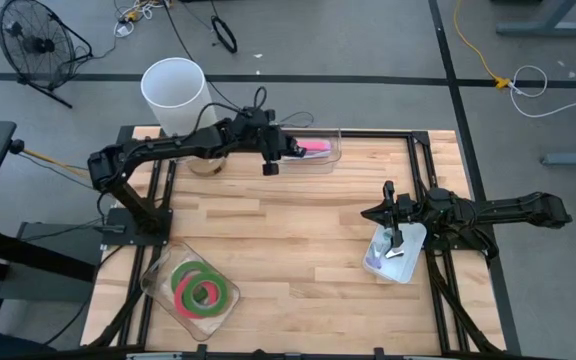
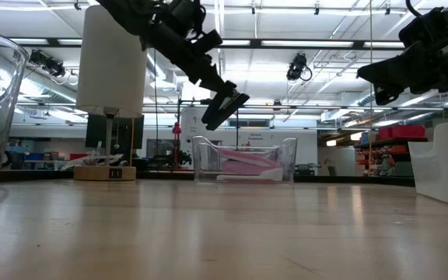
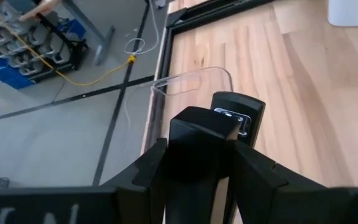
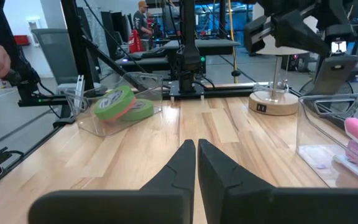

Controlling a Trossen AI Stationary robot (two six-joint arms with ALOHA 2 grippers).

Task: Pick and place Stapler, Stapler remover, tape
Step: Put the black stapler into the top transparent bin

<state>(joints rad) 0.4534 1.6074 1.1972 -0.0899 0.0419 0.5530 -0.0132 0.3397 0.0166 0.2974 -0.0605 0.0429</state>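
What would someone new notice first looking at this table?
Probably the left gripper raised over the table's far edge, holding a black stapler beside the clear container with a pink stapler inside. Next, the green and pink-red tape rolls in a clear bin at the near left corner. The right gripper, jaws shut, waits by a small white bin on the right.

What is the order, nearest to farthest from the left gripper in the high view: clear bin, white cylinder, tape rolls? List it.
1. Clear bin: right beside the left gripper, at the table's far edge.
2. White cylinder: at the far left corner.
3. Tape rolls: in the tray at the near left corner.
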